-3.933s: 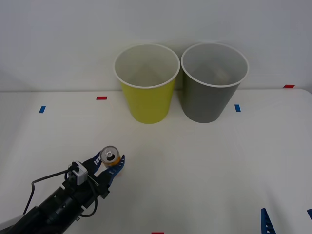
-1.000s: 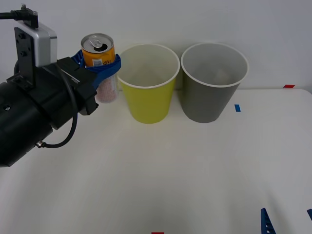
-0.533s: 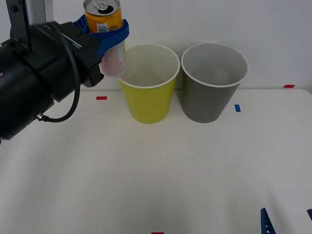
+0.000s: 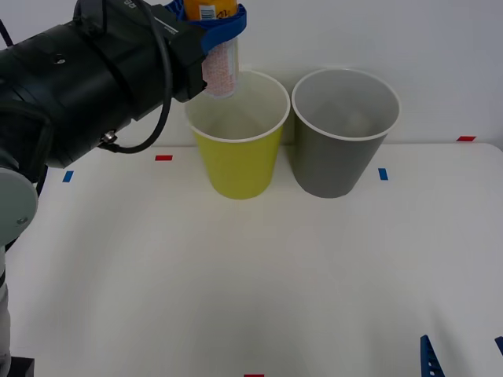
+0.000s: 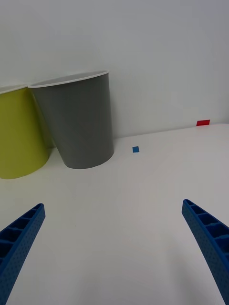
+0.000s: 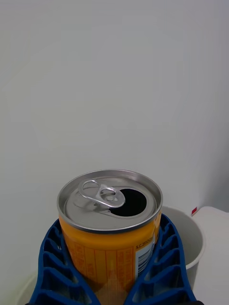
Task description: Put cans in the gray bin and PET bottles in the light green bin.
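Clamped upright between the left gripper's (image 4: pixel 218 27) blue ribbed fingers, the slim orange-and-pink drink can (image 6: pixel 110 228) is held above the yellow-green tapered bin's (image 4: pixel 238 161) rim; the right gripper (image 5: pixel 114 252) is spread wide, empty.

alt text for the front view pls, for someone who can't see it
The left gripper, on a bulky black arm, holds an orange can above the near-left rim of the light green bin. The gray bin stands beside it on the right, on a white table. The right gripper's blue fingers show at the bottom right.

orange can (image 6: pixel 110 238), yellow-green bin (image 4: pixel 238 161), dark gray bin (image 4: pixel 339 157).
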Controlling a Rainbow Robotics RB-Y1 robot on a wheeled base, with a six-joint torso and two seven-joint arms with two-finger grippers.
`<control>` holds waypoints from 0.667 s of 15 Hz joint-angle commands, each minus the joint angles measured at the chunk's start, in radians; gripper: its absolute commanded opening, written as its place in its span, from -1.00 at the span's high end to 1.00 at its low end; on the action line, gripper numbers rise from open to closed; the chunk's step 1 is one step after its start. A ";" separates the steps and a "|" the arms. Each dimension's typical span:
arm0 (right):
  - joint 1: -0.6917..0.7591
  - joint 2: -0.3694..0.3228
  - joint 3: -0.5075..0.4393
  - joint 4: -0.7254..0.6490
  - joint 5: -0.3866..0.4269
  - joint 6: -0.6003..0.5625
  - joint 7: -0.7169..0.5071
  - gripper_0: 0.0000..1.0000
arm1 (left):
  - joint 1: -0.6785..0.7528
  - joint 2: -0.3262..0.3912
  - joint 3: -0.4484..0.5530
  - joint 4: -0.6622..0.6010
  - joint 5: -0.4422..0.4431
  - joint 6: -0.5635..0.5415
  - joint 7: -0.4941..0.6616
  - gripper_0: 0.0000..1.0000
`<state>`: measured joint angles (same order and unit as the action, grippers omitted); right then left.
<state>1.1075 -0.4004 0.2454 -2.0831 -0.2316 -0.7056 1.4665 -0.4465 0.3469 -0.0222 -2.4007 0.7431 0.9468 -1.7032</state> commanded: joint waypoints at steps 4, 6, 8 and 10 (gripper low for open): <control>0.000 0.000 0.000 0.000 0.000 0.000 0.000 -1.00 | -0.158 0.017 -0.157 0.135 -0.188 -0.048 0.177 1.00; 0.000 0.000 0.000 0.000 0.000 0.000 0.000 -1.00 | -0.230 0.015 -0.211 0.209 -0.272 -0.071 0.251 1.00; 0.000 0.000 0.000 0.000 0.000 0.000 0.000 -1.00 | -0.282 0.003 -0.240 0.296 -0.283 -0.114 0.263 0.99; 0.000 0.000 0.000 0.000 0.000 0.000 0.000 -1.00 | -0.322 -0.037 -0.254 0.380 -0.286 -0.158 0.257 1.00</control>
<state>1.1075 -0.4004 0.2454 -2.0832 -0.2316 -0.7056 1.4665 -0.7468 0.3327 -0.2661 -2.0606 0.4600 0.8131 -1.4428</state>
